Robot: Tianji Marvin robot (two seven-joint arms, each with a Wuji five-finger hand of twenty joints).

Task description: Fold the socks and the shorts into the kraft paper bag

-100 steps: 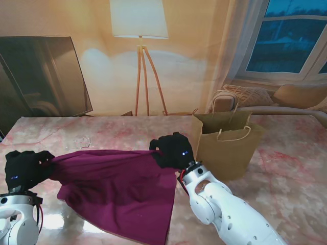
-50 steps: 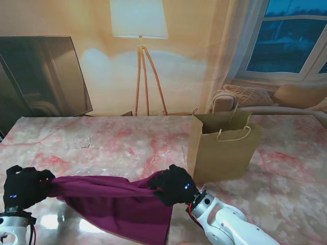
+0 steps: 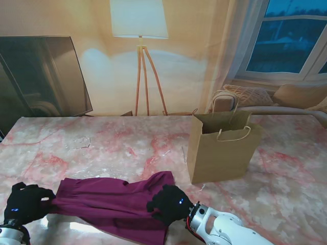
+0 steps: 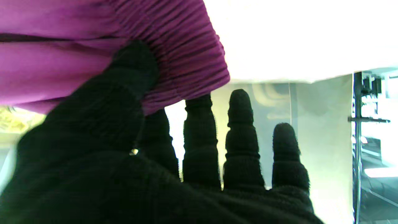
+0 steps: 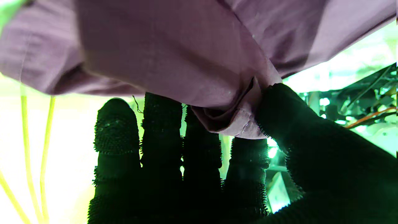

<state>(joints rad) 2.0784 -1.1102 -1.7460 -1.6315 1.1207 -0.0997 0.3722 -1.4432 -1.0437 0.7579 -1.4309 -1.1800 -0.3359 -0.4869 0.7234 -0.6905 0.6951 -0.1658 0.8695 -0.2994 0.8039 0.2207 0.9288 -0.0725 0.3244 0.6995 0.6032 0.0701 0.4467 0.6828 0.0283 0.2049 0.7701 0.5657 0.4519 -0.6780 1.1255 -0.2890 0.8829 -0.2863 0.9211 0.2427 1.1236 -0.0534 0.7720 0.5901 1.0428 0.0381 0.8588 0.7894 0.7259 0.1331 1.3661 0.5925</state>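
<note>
While both black knit hands, left hand [image 3: 25,203] and right hand [image 3: 167,203], pinch them, the pleated purple shorts [image 3: 110,203] apparently drape.

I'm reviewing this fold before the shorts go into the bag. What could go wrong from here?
The right hand pinches only a bunched corner of the shorts, so the cloth may slip out. The left hand grips the waistband by its edge alone; uneven pull could skew the fold. The shorts lie at the table's near edge and might slide off.
</note>
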